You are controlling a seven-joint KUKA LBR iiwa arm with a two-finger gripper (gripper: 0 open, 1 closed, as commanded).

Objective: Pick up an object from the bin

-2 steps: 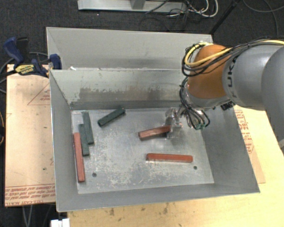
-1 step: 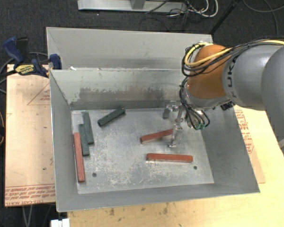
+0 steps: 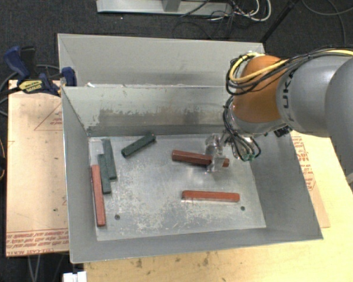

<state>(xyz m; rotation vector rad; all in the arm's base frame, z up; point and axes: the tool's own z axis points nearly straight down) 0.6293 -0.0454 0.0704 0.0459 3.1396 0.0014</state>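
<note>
My gripper (image 3: pixel 215 157) hangs low in the right middle of the bin, its fingers down at the right end of a brown-red bar (image 3: pixel 191 157) that lies across the bin floor. The fingers stand on either side of that bar's end; whether they press on it I cannot tell. A second red-brown bar (image 3: pixel 210 197) lies flat a little nearer the front, below the gripper. A dark green bar (image 3: pixel 138 145) lies tilted to the left of the gripper, toward the back wall.
Along the left wall lie a long red bar (image 3: pixel 98 194) and two dark green bars (image 3: pixel 108 163) side by side. The orange wrist cover and cables sit above the gripper at the right.
</note>
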